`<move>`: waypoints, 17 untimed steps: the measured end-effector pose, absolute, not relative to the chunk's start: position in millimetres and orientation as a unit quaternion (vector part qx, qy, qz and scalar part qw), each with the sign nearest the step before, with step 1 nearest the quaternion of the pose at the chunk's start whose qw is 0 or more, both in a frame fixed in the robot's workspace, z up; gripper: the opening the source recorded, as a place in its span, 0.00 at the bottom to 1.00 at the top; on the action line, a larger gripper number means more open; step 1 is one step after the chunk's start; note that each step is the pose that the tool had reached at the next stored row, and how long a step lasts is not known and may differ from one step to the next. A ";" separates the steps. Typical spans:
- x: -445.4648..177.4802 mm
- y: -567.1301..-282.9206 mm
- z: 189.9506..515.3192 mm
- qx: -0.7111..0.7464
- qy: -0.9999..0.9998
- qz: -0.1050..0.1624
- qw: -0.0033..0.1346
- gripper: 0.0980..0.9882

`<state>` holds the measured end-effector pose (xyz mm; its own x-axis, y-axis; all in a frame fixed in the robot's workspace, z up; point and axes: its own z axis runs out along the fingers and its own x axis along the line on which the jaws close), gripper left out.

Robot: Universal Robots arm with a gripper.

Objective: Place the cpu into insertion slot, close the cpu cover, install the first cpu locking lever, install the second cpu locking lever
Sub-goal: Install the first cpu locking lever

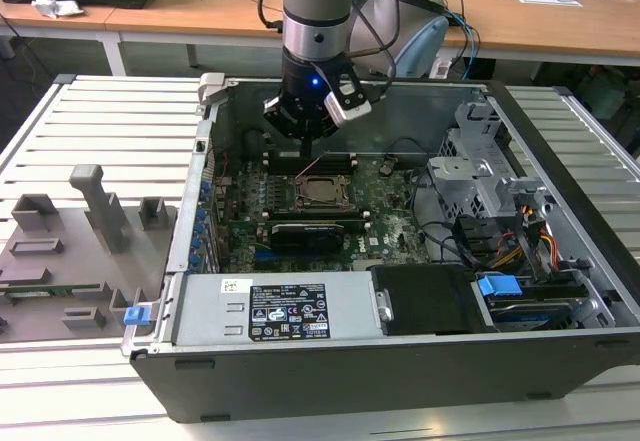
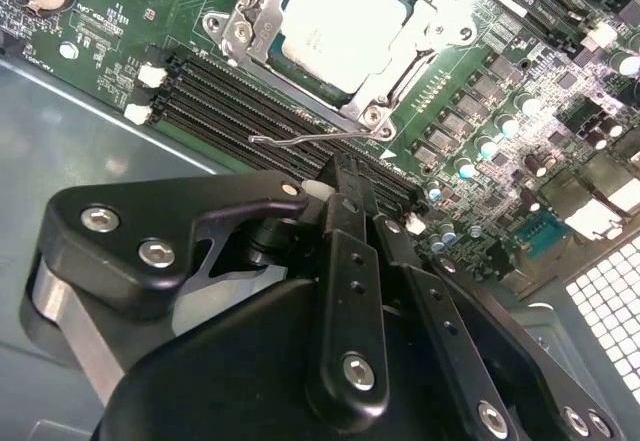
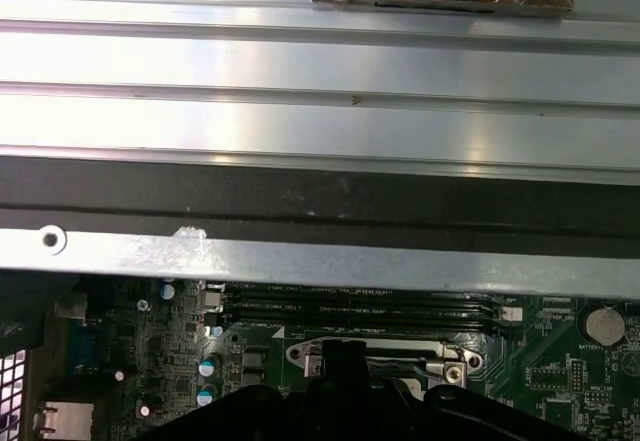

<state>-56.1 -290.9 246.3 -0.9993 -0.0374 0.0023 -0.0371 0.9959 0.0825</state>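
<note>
Ext. view: gripper (image 1: 306, 147) low inside open pc case (image 1: 400, 361), just beyond cpu (image 1: 322, 193) toward case's far wall. Second wrist view gives detail the ext. view lacks: cpu (image 2: 335, 36) seated in insertion slot (image 2: 372, 111), cpu cover (image 2: 258, 33) down flat over it, thin wire locking lever (image 2: 300, 139) sticking up from socket corner out over mem slots (image 2: 220, 91); first wrist view adds case wall (image 3: 300, 261) w/ socket edge under it. Pincer narrow: fingers (image 2: 345, 261) nrly together, nothing btwn them, tips just beside lever, contact can't tell.
</note>
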 end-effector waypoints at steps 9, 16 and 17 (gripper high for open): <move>-54.3 -291.0 244.6 0.021 -0.999 -0.041 0.002 0.01; -49.1 -290.0 241.7 0.038 -0.998 -0.041 0.003 0.01; -48.9 -290.0 241.3 0.038 -0.998 -0.041 0.003 0.01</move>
<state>-48.9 -290.0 241.3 -0.9971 -0.0757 0.0021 -0.0753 0.9937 0.0826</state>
